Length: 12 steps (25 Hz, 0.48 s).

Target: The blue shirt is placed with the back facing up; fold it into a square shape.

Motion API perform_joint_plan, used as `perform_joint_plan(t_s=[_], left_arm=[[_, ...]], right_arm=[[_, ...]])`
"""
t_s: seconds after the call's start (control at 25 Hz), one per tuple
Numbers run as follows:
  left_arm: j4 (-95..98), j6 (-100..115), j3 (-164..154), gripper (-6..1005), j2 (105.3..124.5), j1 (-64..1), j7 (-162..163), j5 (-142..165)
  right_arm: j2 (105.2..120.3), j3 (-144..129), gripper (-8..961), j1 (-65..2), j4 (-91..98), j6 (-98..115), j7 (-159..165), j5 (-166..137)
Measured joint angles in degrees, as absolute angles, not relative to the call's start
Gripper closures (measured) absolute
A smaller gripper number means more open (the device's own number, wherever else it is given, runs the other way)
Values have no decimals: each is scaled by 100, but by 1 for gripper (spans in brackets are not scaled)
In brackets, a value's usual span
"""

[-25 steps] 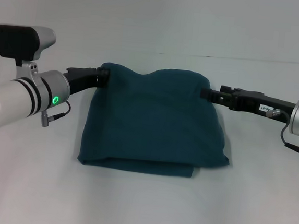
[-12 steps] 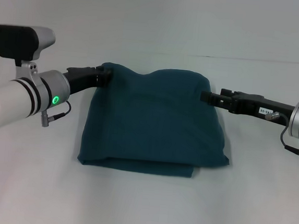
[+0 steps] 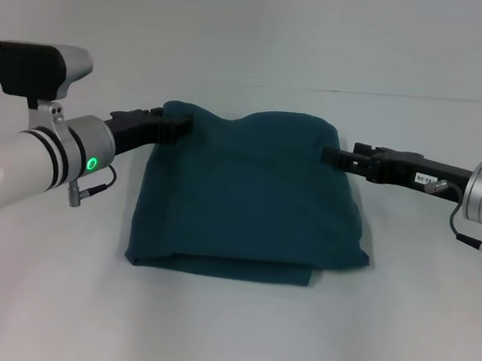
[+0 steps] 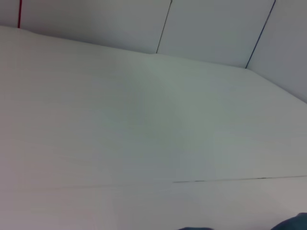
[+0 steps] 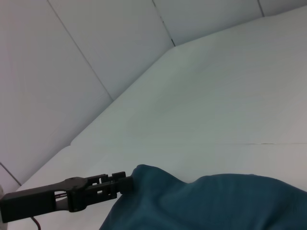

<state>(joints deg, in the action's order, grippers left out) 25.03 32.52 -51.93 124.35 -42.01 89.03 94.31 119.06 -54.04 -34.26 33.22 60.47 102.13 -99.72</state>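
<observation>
Teal fleece: the blue shirt (image 3: 248, 194) lies folded on the white table (image 3: 228, 331), a rough square with a doubled layer along its near edge and a dip in the middle of its far edge.
Shirt position: centre of the table, directly between my two arms.
Left arm: reaches in from my left side, forearm low and angled toward the shirt's far left corner, green ring lit near the wrist.
Left gripper (image 3: 176, 127): its black tip touches the shirt's far left corner; I cannot tell whether it is clenched on the cloth or released.
Right arm: stretches in nearly level from my right side, green ring lit near the wrist.
Right gripper (image 3: 331, 155): its tip sits at the shirt's far right edge, touching the fabric; whether it is pinching or loose I cannot tell.
Right wrist view: the shirt (image 5: 206, 201) fills the lower part, with my left gripper (image 5: 125, 183) meeting its corner.
Left wrist view: mostly bare table (image 4: 144, 134), with slivers of teal at one edge.
</observation>
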Motion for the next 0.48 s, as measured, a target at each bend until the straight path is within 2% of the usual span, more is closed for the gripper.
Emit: perform_joint_plan(t_s=[0.2, 0.48], left_arm=[[2487, 3258, -5257, 438, 12444, -4210, 8903, 9432], [2411, 3242, -5494, 446, 12451, -4273, 8903, 9431]], right_arm=[[11911, -5422, 96, -3459, 3272, 6046, 10212, -10000], [11928, -5423, 96, -3480, 3269, 6046, 10212, -10037]])
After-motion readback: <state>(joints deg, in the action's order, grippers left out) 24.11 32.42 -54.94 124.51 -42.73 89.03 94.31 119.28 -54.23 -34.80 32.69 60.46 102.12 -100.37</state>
